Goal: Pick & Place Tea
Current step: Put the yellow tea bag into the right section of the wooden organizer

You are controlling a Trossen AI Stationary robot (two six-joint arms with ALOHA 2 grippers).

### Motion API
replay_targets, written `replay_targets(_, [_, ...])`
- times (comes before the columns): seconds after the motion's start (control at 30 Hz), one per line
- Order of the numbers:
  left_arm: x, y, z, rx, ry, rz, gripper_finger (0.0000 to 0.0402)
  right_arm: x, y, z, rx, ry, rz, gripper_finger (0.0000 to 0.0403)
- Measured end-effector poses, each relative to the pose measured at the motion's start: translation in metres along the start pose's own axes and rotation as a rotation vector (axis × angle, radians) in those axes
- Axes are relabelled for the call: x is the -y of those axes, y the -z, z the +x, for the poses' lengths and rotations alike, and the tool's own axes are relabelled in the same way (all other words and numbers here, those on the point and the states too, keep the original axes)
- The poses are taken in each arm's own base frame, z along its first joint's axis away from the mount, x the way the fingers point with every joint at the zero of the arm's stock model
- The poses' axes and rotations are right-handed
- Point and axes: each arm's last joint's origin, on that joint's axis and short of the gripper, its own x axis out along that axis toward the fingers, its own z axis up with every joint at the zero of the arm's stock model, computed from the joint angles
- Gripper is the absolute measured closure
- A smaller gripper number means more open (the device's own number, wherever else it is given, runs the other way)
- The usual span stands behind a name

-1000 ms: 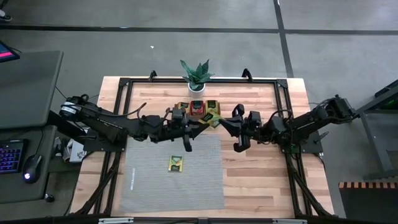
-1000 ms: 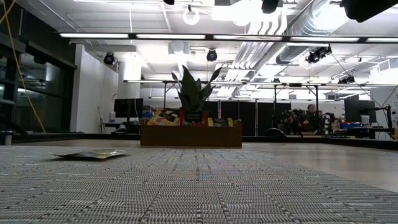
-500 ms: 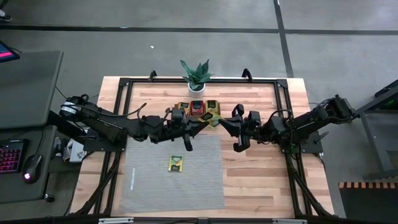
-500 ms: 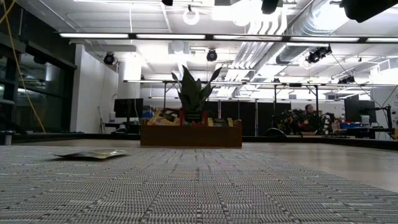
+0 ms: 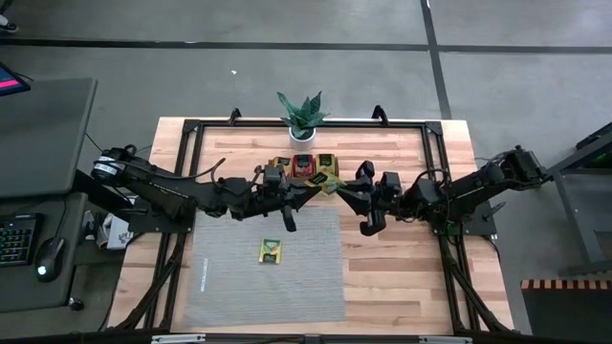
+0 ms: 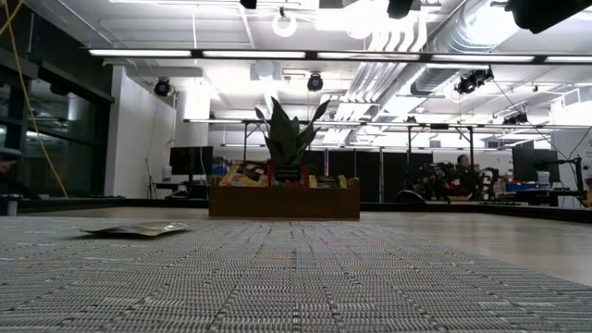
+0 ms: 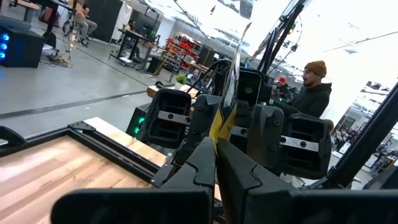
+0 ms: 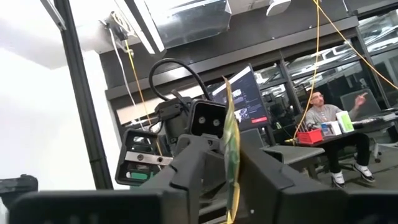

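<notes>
One yellow-green tea sachet (image 5: 330, 182) hangs in the air between my two grippers, over the front right part of the brown wooden tray (image 5: 279, 164). My left gripper (image 5: 310, 189) comes from the table's left and my right gripper (image 5: 344, 189) from the right. Only my left gripper is shut on this sachet, which shows edge-on in the left wrist view (image 7: 225, 93) and the right wrist view (image 8: 231, 143). The tray holds red, yellow and green sachets (image 5: 304, 168). Another sachet (image 5: 273, 250) lies flat on the grey ribbed mat (image 5: 239, 287); the low view shows it too (image 6: 139, 228). My left gripper pinches the sachet's near edge (image 7: 217, 140) between its two fingers, level, from the table's left. The sachet stands on edge, lifted clear of the table and tray. My right gripper is letting go of the sachet's opposite edge (image 8: 231, 177), level, from the table's right. The sachet stands on edge between both grippers.
A potted plant (image 5: 303, 115) stands behind the tray at the table's far edge. A black frame (image 5: 191, 143) runs round the table. People sit in the room beyond (image 8: 329, 121). Bare wood (image 5: 402, 277) lies right of the mat.
</notes>
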Motion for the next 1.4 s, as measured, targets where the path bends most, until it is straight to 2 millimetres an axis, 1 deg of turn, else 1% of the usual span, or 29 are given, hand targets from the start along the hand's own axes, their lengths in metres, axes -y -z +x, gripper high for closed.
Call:
replay_targets(0.17, [0.0, 0.002, 0.0, -0.028, 0.016, 0.006, 0.0401, 0.0, -0.002, -0.001, -0.006, -0.002, -0.002, 0.0273])
replay_targets(0.3, [-0.002, 0.009, 0.0, -0.109, 0.033, 0.005, 0.0401, -0.001, -0.014, -0.004, -0.034, 0.002, -0.01, 0.0244])
replay_targets(0.47, [-0.001, 0.014, -0.001, -0.223, 0.087, 0.014, 0.0401, 0.001, -0.031, -0.011, -0.164, 0.019, -0.009, 0.0226])
replay_targets(0.57, [0.003, 0.011, 0.0, -0.333, 0.103, 0.046, 0.0401, 0.003, -0.048, -0.007, -0.333, 0.003, 0.02, 0.0224])
replay_targets(0.67, [0.008, 0.003, 0.001, -0.458, 0.094, 0.119, 0.0401, 0.004, -0.069, 0.001, -0.537, -0.002, 0.007, 0.0224])
replay_targets(0.77, [0.012, -0.009, -0.001, -0.552, 0.066, 0.191, 0.0401, 0.001, -0.097, 0.012, -0.704, -0.017, -0.033, 0.0224])
replay_targets(0.8, [0.013, -0.01, 0.0, -0.582, 0.053, 0.215, 0.0401, -0.001, -0.107, 0.015, -0.752, -0.023, -0.043, 0.0224])
replay_targets(0.87, [0.013, -0.013, 0.002, -0.623, 0.02, 0.26, 0.0401, -0.002, -0.125, 0.021, -0.831, -0.018, -0.076, 0.0224])
replay_targets(0.93, [0.013, -0.016, 0.002, -0.663, 0.0, 0.297, 0.0401, -0.004, -0.137, 0.028, -0.889, -0.01, -0.11, 0.0224])
replay_targets(0.97, [0.015, -0.021, 0.003, -0.655, 0.001, 0.304, 0.0401, -0.005, -0.143, 0.032, -0.908, -0.009, -0.128, 0.0224])
replay_targets(1.07, [0.016, -0.026, 0.005, -0.653, -0.024, 0.353, 0.0401, -0.007, -0.152, 0.045, -0.969, -0.016, -0.165, 0.0224])
replay_targets(1.2, [0.017, -0.027, 0.006, -0.656, -0.014, 0.393, 0.0401, -0.005, -0.142, 0.063, -1.112, -0.016, -0.187, 0.0224])
replay_targets(1.27, [0.017, -0.03, 0.006, -0.638, -0.024, 0.413, 0.0401, -0.003, -0.13, 0.072, -1.189, -0.019, -0.207, 0.0224])
replay_targets(1.4, [0.014, -0.027, 0.005, -0.663, -0.05, 0.46, 0.0401, 0.001, -0.108, 0.09, -1.269, -0.037, -0.244, 0.0224])
